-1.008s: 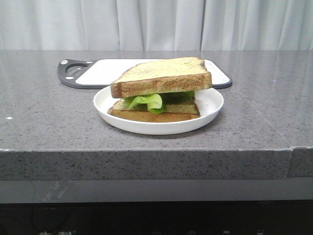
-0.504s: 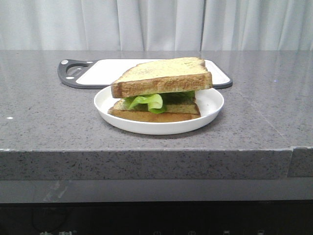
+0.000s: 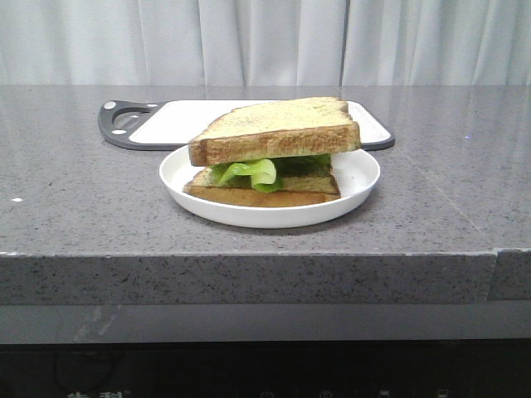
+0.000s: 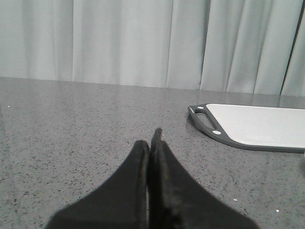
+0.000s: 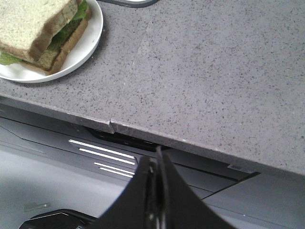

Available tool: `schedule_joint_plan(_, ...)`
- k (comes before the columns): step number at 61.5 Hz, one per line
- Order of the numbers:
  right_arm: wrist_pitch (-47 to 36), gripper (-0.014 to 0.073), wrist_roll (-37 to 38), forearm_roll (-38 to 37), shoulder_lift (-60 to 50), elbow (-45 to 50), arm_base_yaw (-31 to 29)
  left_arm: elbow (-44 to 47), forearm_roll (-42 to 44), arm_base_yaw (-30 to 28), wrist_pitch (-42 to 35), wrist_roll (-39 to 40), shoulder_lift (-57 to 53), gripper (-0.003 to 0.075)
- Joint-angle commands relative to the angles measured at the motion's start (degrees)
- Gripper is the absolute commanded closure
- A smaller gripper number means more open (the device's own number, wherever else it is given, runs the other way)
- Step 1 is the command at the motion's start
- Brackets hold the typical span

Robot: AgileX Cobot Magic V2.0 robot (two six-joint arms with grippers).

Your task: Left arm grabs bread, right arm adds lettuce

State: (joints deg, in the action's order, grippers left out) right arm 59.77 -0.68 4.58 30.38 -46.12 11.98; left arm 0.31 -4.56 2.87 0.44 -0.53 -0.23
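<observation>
The bread [image 3: 274,128], a thick slice with dark brown crust, lies on top of the lettuce [image 3: 253,172] and a thinner slice [image 3: 257,196] on a white plate [image 3: 357,178]. The stack also shows in the right wrist view, with the bread [image 5: 33,21] over the lettuce [image 5: 82,9]. My left gripper [image 4: 151,143] is shut and empty, low over bare counter, apart from the plate. My right gripper [image 5: 155,160] is shut and empty, in front of the counter's front edge. Neither gripper shows in the front view.
A white cutting board with a dark grey rim [image 3: 124,124] lies behind the plate and shows in the left wrist view [image 4: 257,126]. The counter's front edge [image 5: 143,131] runs just beyond my right gripper. A grey curtain hangs behind.
</observation>
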Motion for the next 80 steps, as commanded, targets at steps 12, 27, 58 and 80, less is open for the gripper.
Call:
schedule_joint_plan(12, -18.5, 0.0712, -0.1, -0.5, -5.4, 6.8, -1.1, 0.3, -0.4, 0.0, -4.8, 0.0, -1.0, 0.0741)
schedule_joint_plan(27, -44.6, 0.0712, -0.1, 1.3, -19.1, 28.0, -5.8, 0.3, -0.4, 0.0, -4.8, 0.0, -1.0, 0.0741)
schedule_joint_plan(58, -61.4, 0.0712, 0.0, 1.8, -32.2, 47.5, -6.7, 0.3, -0.4, 0.0, -4.8, 0.0, -1.0, 0.0741)
schedule_joint_plan(80, -61.4, 0.0712, 0.0, 1.8, -32.2, 47.5, -6.7, 0.3, -0.4, 0.0, -4.8, 0.0, -1.0, 0.0741)
